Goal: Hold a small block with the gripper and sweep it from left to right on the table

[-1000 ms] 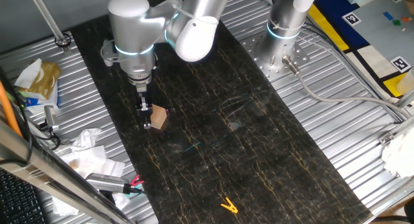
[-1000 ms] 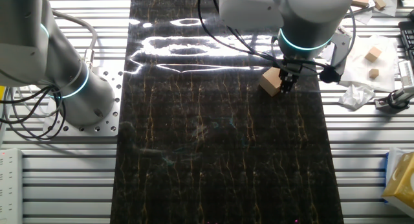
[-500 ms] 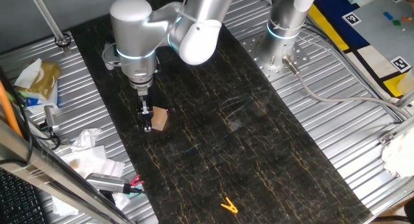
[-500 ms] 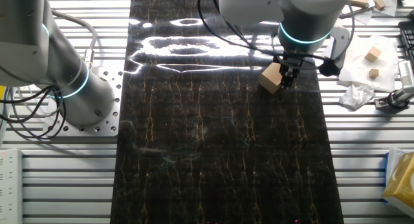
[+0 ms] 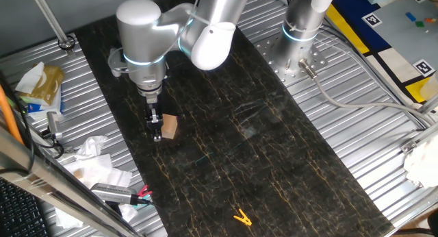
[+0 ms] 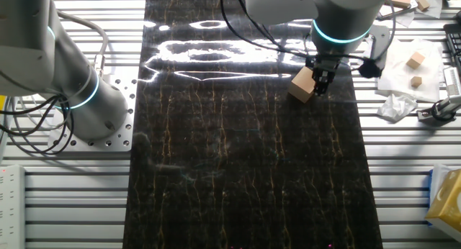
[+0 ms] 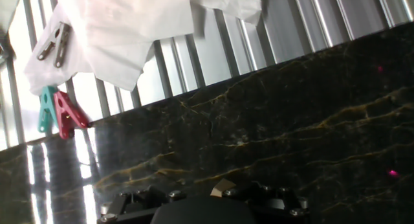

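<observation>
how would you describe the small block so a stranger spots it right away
Find the long black table with gold veins, then the silver arm's black gripper near its edge. The small block sits at those fingers: a plain tan wooden cube, unlike the tiny yellow clip farther along.

We see block and gripper shift slightly.
The small block [image 5: 168, 127] and the gripper [image 5: 157, 133] now sit about as far from the yellow clip [image 5: 241, 217] as before.

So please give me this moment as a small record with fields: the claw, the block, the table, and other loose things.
claw: low over the table, beside the block; grip cannot be judged
block: small tan wooden cube, at the claw's tip
table: black, gold veins
other: yellow clip on the table; red and teal clips at its edge
</observation>
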Available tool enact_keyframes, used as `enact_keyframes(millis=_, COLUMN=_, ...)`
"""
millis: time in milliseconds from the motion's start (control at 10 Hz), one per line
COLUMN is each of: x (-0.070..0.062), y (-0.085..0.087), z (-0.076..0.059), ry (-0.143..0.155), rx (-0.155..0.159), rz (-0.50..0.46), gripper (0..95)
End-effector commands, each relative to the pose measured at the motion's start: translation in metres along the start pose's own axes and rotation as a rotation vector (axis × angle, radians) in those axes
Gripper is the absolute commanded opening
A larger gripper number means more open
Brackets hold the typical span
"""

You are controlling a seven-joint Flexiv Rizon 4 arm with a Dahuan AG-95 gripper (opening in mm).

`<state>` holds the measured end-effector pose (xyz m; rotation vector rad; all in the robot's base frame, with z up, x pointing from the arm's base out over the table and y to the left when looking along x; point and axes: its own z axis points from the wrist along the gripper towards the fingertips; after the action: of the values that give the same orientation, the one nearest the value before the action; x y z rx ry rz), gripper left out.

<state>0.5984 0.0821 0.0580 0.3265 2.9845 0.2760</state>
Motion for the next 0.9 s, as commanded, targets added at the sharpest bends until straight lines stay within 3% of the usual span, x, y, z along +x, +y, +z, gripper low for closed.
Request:
enact_keyframes(millis=100, x=0.001, y=-0.0007, z=-0.0008, ry=0.008, rx=0.024, rz=-0.034, gripper=76.0)
enact_keyframes(millis=500, x=0.0008, y=-0.0008, z=-0.0005, ry=0.013, rx=0.045, rz=-0.05, gripper=76.0)
enact_keyframes(millis=600, x=0.0008, y=-0.0008, z=-0.0005, ry=0.023, rx=0.13, rz=-0.127, gripper=76.0)
enact_keyframes(millis=700, x=0.0008, y=-0.0008, z=-0.0005, ry=0.021, rx=0.154, rz=-0.163, gripper=76.0)
enact_keyframes(millis=900, x=0.0008, y=-0.0008, z=-0.0005, ry=0.028, rx=0.165, rz=-0.249, gripper=76.0)
